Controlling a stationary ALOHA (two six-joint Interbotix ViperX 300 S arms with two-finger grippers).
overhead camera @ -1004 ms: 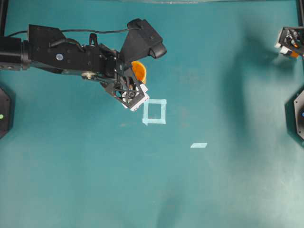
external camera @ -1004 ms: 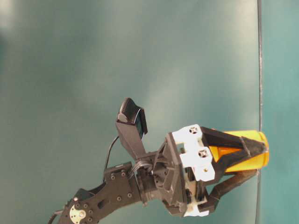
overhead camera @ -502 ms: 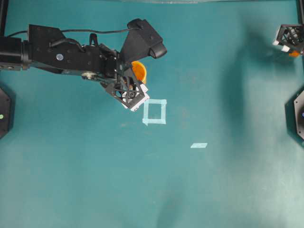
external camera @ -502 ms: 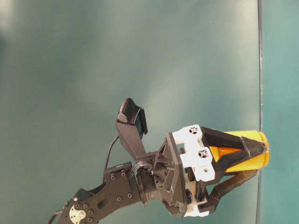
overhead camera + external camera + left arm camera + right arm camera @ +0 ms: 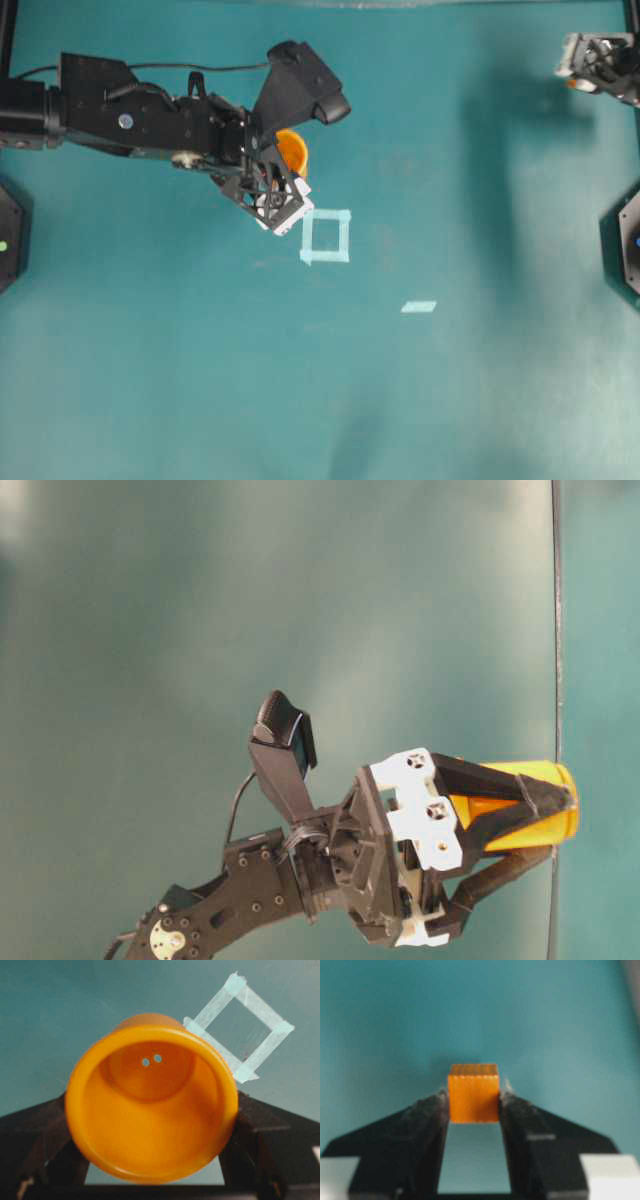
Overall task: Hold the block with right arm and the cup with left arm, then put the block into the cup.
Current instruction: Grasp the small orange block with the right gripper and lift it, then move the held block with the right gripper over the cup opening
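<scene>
The orange cup [image 5: 293, 150] hangs tilted above the teal table, gripped by my left gripper [image 5: 287, 162], which is shut on its walls. In the left wrist view the cup [image 5: 152, 1110] shows its open mouth and empty inside, with a black finger on each side of it. From table level the cup [image 5: 530, 815] sits between the left gripper's [image 5: 550, 825] black fingers. The small orange block [image 5: 473, 1092] is pinched between the tips of my right gripper [image 5: 473, 1102], both pads touching its sides. Overhead, the right gripper [image 5: 590, 70] is at the far top right corner.
A pale tape square [image 5: 326, 235] lies on the table just right of the left gripper, also seen behind the cup as the tape square [image 5: 245, 1030]. A short tape strip [image 5: 419, 306] lies lower right. Black arm bases [image 5: 625, 245] stand at both side edges.
The right gripper's fingers have closed onto the block, and it has shifted up and left at the top right corner. The left arm with the cup has barely moved.
</scene>
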